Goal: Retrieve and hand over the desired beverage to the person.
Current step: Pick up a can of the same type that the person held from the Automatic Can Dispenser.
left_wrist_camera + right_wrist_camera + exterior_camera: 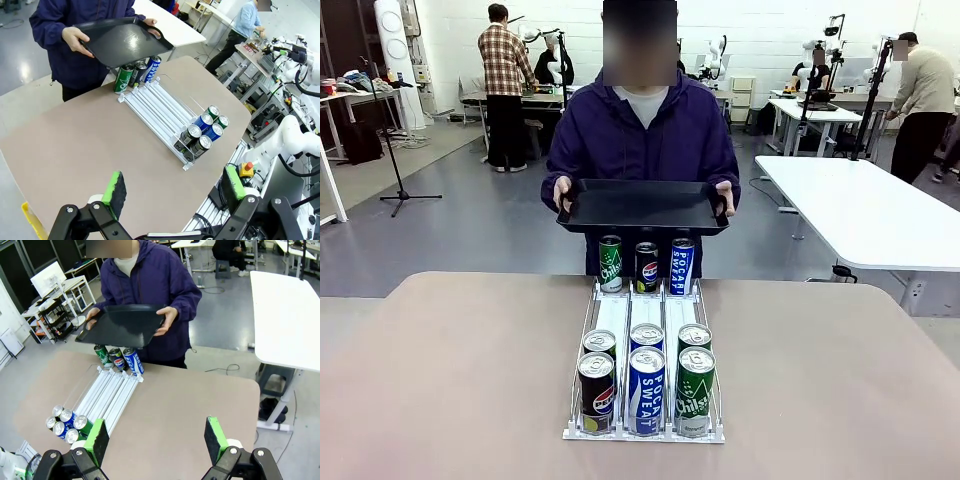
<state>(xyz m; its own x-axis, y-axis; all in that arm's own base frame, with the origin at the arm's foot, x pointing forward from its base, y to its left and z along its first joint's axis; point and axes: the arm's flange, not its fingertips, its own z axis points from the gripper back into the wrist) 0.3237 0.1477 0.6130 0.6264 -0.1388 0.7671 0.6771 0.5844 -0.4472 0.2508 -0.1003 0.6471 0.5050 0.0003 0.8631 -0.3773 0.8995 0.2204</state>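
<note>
1. Worktop [440, 380]: A white three-lane can rack [620, 315] lies at the centre, running from your near edge toward the person [640, 130] at the far side.

2. Near end of the rack: Three cans stand upright, side by side, against the front stop. The black Pepsi can [596, 390] is in the robot's left lane, the blue Pocari Sweat can [646, 388] is in the middle lane, and the green Chilsung can [695, 390] is in the right lane. A second row of cans [647, 336] stands directly behind them, one in each lane.

3. Far end of the rack: Three more cans stand upright. The far green can [610, 263] is on the left, the far Pepsi can [647, 266] is in the middle, and the far Pocari Sweat can [681, 265] is on the right. The lanes between the two groups are bare.

4. Person: Both hands hold a black tray [642, 205] by its side rims, just above the far cans. The left-side hand [562, 190] and the right-side hand [725, 195] touch nothing but the tray. You cannot tell which beverage is wanted.

5. Left end effector [174, 187]: The jaws are spread wide with nothing between the green pads. It hangs above the worktop, well apart from the rack.

6. Right end effector [156, 437]: The jaws are also spread wide and hold nothing. It hangs above bare worktop beside the rack's near end.
</note>
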